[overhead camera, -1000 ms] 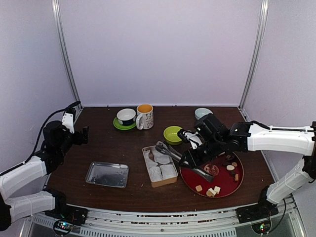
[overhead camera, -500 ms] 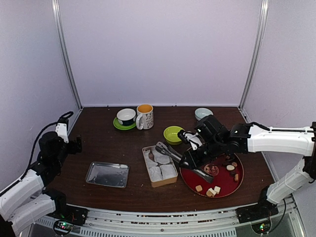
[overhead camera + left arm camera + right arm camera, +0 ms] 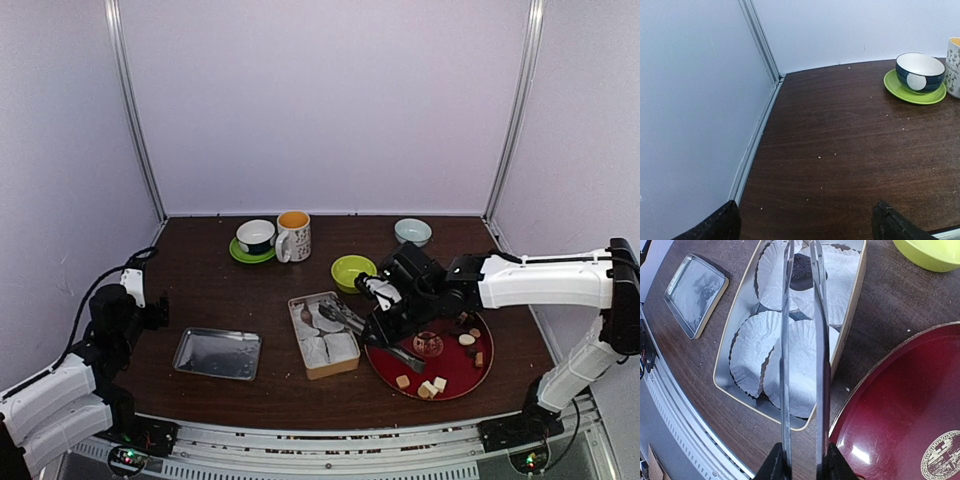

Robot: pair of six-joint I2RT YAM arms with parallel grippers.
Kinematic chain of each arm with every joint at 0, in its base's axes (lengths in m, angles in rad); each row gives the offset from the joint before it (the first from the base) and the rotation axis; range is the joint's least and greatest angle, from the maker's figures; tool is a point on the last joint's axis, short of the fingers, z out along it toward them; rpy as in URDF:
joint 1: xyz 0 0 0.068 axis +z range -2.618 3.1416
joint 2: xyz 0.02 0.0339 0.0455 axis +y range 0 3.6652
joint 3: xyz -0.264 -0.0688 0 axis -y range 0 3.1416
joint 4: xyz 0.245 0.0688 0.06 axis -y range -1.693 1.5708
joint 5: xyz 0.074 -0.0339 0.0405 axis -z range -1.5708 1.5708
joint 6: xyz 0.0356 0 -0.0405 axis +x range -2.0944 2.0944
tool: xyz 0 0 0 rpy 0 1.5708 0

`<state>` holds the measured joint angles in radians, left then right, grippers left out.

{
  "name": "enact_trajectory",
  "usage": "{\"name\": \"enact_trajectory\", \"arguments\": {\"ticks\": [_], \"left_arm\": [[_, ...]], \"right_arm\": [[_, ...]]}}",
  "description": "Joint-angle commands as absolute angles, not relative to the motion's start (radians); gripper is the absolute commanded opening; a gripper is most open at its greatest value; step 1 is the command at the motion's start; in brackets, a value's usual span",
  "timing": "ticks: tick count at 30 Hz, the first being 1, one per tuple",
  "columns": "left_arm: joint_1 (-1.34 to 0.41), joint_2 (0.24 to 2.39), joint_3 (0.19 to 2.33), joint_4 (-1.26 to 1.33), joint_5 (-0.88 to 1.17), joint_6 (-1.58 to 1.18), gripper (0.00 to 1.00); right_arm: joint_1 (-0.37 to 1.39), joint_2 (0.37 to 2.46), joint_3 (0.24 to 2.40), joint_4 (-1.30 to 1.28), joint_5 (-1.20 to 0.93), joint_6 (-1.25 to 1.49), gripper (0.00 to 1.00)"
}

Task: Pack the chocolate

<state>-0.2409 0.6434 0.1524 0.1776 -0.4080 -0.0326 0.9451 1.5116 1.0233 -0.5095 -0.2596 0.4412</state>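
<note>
Currently the right gripper is clamping metal tongs above a dark chocolate in a paper cup; the left gripper is holding its fingers apart.

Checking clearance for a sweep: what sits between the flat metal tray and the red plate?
The tin of paper cups, with the tongs reaching over it. The top view shows this best.

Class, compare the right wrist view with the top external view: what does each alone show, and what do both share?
Only the right wrist: a close view of the dark chocolate lying in a paper cup. Only the top external: loose chocolates on the red plate, the mug, the left arm. Both: the tongs, the cup box, the red plate.
</note>
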Motion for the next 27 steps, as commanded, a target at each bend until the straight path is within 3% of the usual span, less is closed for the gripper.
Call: {"name": "enact_trajectory", "arguments": {"ticks": [1, 5, 27], "left_arm": [[-0.234, 0.669, 0.182, 0.186, -0.407, -0.035, 0.88], [-0.235, 0.682, 0.189, 0.180, -0.372, -0.022, 0.98], [-0.235, 0.644, 0.166, 0.203, -0.224, 0.042, 0.98]], "right_arm": [[0.950, 1.537, 1.068, -0.494, -0.227, 0.439, 0.24], [0.950, 1.565, 1.082, -0.498, -0.224, 0.439, 0.24], [0.950, 1.547, 1.092, -0.521, -0.181, 0.434, 0.33]]}}
